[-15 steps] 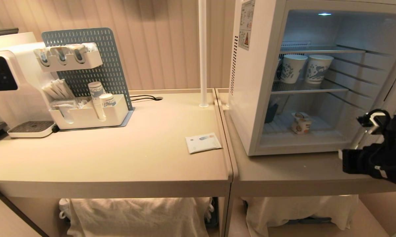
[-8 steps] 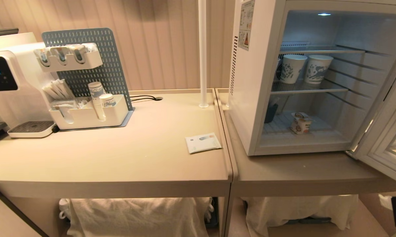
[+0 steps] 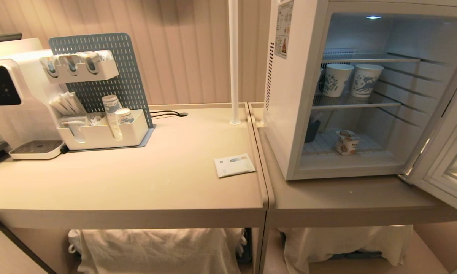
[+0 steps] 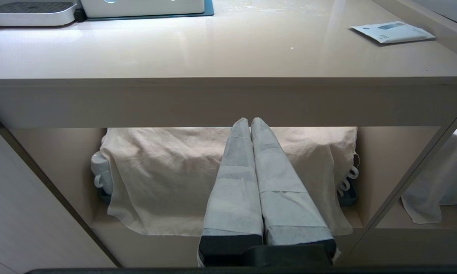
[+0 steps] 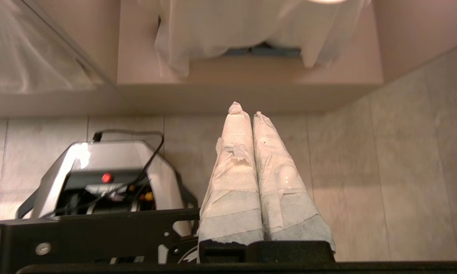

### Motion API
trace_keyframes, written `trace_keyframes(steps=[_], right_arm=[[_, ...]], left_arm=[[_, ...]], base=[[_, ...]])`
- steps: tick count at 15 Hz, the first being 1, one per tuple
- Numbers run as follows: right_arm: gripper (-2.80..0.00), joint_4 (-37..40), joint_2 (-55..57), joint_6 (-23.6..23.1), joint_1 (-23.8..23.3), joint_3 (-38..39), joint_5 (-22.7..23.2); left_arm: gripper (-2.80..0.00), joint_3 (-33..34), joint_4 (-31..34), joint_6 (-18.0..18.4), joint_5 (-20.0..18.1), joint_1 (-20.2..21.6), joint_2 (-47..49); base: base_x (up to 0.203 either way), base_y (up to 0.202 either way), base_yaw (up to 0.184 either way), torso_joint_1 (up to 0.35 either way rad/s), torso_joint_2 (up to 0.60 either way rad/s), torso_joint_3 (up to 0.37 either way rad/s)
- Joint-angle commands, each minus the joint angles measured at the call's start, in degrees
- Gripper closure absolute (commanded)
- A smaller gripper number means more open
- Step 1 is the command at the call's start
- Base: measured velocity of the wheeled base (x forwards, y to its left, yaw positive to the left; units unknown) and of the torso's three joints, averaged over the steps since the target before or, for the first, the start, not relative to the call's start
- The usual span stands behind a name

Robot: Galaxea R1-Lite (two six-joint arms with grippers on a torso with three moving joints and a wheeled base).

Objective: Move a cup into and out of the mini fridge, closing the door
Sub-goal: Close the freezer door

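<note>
The white mini fridge [image 3: 289, 114] stands on the right table with its door [image 3: 447, 167] swung open to the right, white inner face showing. The small cup [image 3: 346, 142] with an orange label sits on the fridge's bottom shelf. Neither arm appears in the head view. My left gripper [image 4: 250, 121] is shut and empty, hanging below the front edge of the left table. My right gripper [image 5: 245, 109] is shut and empty too, pointing down at the tiled floor beside the table's base.
Two taller paper cups [image 3: 352, 80] stand on the middle wire shelf. A white packet [image 3: 234, 164] lies near the left table's right edge. A water dispenser [image 3: 11, 99] and a cup organiser [image 3: 99, 125] fill the far left. The robot's base [image 5: 95, 179] is beside the right gripper.
My right arm, which was in front of the open door at the right edge, has moved aside out of the head view. The cup and door have not moved.
</note>
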Motion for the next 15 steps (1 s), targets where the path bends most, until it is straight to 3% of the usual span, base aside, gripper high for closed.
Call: trace_keyframes(steps=[1, 4, 10, 13, 15], right_arm=[[0.00, -2.3, -9.0, -0.4, 0.3, 3.7, -0.1], [0.00, -9.2, -14.5, -1.9, 0.6, 7.5, 0.0], [0.00, -10.3, -14.5, -1.6, 1.1, 8.3, 0.3], [0.00, -20.1, -14.4, -1.6, 1.0, 13.7, 1.0], [0.00, -22.7, -14.5, -1.7, 1.0, 15.5, 3.3]], left_arm=[[0.00, 0.0, 0.0, 0.0, 0.0, 0.0, 0.0], [0.00, 0.0, 0.0, 0.0, 0.0, 0.0, 0.0], [0.00, 0.0, 0.0, 0.0, 0.0, 0.1, 0.0], [0.00, 0.0, 0.0, 0.0, 0.0, 0.0, 0.0], [0.00, 0.0, 0.0, 0.0, 0.0, 0.0, 0.0]], base=[[0.000, 0.000, 0.000, 0.000, 0.00, 0.000], [0.000, 0.000, 0.000, 0.000, 0.00, 0.000], [0.000, 0.000, 0.000, 0.000, 0.00, 0.000], [0.000, 0.000, 0.000, 0.000, 0.00, 0.000], [0.000, 0.000, 0.000, 0.000, 0.00, 0.000]])
